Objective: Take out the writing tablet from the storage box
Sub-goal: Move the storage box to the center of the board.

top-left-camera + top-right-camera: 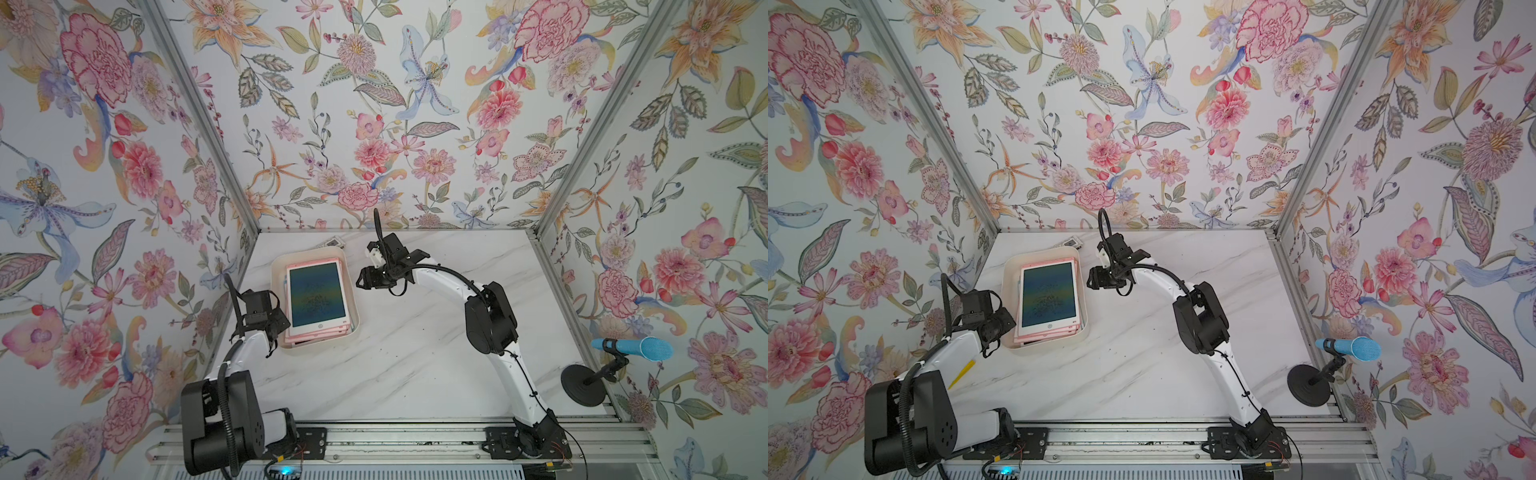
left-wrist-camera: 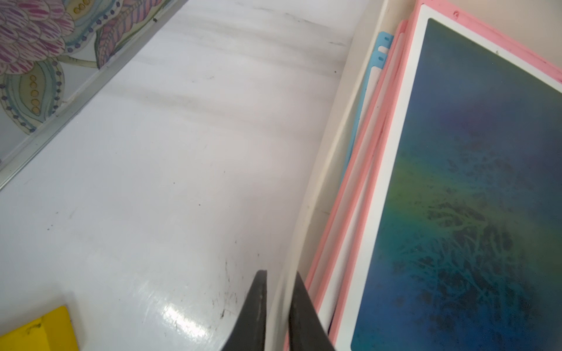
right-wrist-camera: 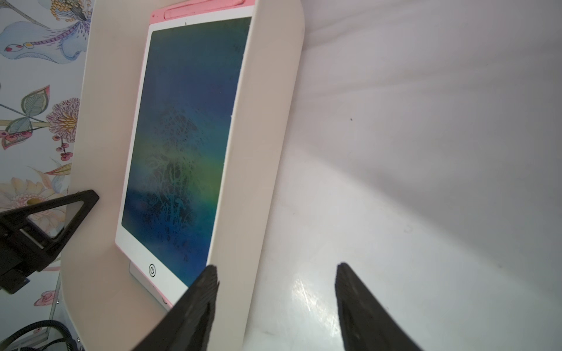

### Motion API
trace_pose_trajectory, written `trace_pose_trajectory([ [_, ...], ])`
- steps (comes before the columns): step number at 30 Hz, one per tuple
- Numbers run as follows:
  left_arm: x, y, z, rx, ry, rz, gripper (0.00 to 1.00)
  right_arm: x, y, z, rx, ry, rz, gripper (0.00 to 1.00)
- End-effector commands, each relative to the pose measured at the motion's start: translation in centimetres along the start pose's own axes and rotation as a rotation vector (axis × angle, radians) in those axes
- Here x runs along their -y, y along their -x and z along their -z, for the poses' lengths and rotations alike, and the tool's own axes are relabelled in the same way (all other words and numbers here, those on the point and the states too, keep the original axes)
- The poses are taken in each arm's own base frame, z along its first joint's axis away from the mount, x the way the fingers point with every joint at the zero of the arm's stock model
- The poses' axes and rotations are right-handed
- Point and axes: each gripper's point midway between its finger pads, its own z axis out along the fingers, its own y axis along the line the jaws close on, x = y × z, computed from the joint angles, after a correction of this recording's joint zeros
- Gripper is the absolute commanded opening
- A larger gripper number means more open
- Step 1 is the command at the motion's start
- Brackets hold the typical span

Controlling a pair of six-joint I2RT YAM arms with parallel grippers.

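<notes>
Presently we find the storage box [image 1: 276, 291] sitting on the marble-patterned counter [image 1: 415, 353], toward its far left corner, and the writing tablet [image 1: 318, 297] lies flat inside it, screen up, on top of a stack of other tablets [image 2: 362, 188] with pink frames; 1 blue frame [image 2: 373, 73] peeks out lower in that stack beside the box wall. The top tablet has a white bezel, a pink edge and a dark screen with a blue-green sheen and faint scribbles. Our left claw [image 2: 278, 275] is at the near left corner of the box, and in the left wrist view its 2 fingers [image 2: 255, 304] sit close together on either side of the cream wall, pinching that wall, 1 finger outside over the counter and 1 inside beside the pink frames. Our right claw [image 3: 278, 267] hovers just beside the box's right wall, toward the far end, jaws spread wide; in the right wrist view 1 fingertip [image 3: 206, 282] overlaps the box's rim and the other is over bare counter. We cannot tell whether that fingertip touches the rim. Behind the box lies a small grey-white card [image 1: 332, 242] with a dark square. A blue microphone [image 1: 631, 348] on a black stand [image 1: 582, 388] stands at the counter's right edge, well apart from the box. A yellow piece [image 2: 36, 331] shows beside the left arm; what it is we cannot tell.
</notes>
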Motion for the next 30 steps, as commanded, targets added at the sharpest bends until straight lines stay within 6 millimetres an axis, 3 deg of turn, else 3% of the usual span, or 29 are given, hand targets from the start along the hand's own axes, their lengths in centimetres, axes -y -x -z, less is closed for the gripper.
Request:
trace_pose_trajectory([
  [1, -3.1, 1.3, -0.9, 0.038, 0.142, 0.038, 0.16, -0.6, 0.0, -0.6, -0.015, 0.016, 0.036, 0.64],
  [10, -3.4, 3.9, -2.1, 0.068, 0.214, -0.023, 0.24, -2.0, 0.6, -2.4, -0.017, 0.087, 0.083, 0.66],
  [13, -3.8, 4.6, -2.3, 0.067, 0.252, -0.038, 0.28, -3.3, -0.1, -3.5, -0.033, 0.131, 0.072, 0.66],
  [18, -2.6, 5.8, -2.5, 0.072, 0.205, -0.012, 0.47, -5.7, -1.2, -4.9, -0.029, 0.196, 0.024, 0.64],
  [25, -2.4, 7.8, -2.3, 0.097, 0.226, -0.011, 0.51, -9.4, -2.9, -4.8, -0.031, 0.263, 0.019, 0.62],
  [30, -1.1, 8.6, -1.7, 0.105, 0.158, 0.012, 0.53, -11.3, -4.5, -5.3, -0.049, 0.346, -0.019, 0.62],
])
